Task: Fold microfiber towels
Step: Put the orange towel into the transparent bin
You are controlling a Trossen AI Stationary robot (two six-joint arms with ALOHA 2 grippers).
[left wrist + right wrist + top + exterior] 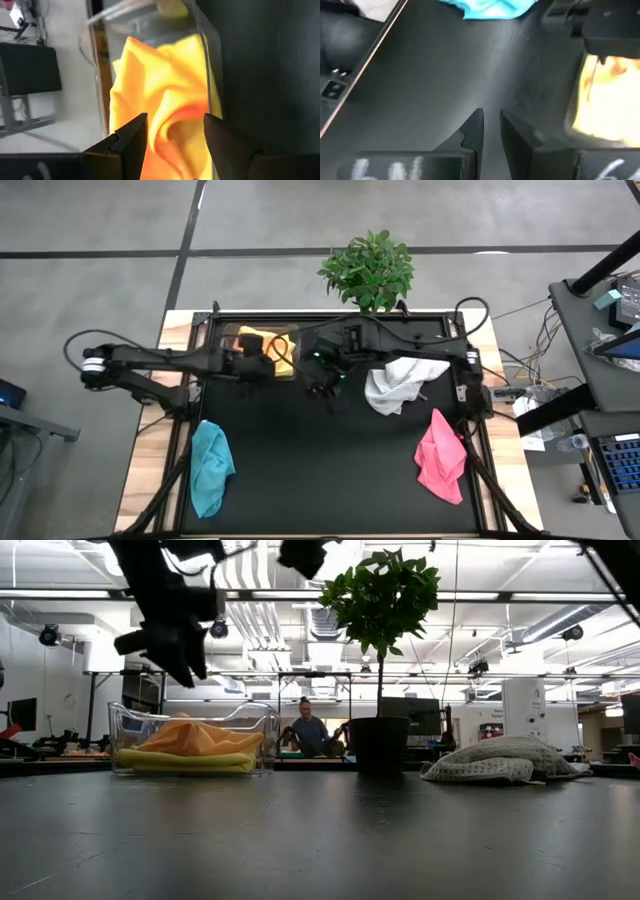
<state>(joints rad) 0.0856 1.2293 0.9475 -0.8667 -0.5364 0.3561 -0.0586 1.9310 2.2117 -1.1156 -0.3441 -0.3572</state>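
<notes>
No readable text, white scrawl on right claw illegible

Grey floor [100, 240] is surrounding the table; a potted plant [368, 270] is standing at twelve o'clock, a desk [600, 330] at three, ceiling lights [60, 595] glowing, a person [308, 730] sitting beyond

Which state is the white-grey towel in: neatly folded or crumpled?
Crumpled. The white-grey towel lies bunched in an uneven heap on the black table, with no flat folded edges showing.
</notes>
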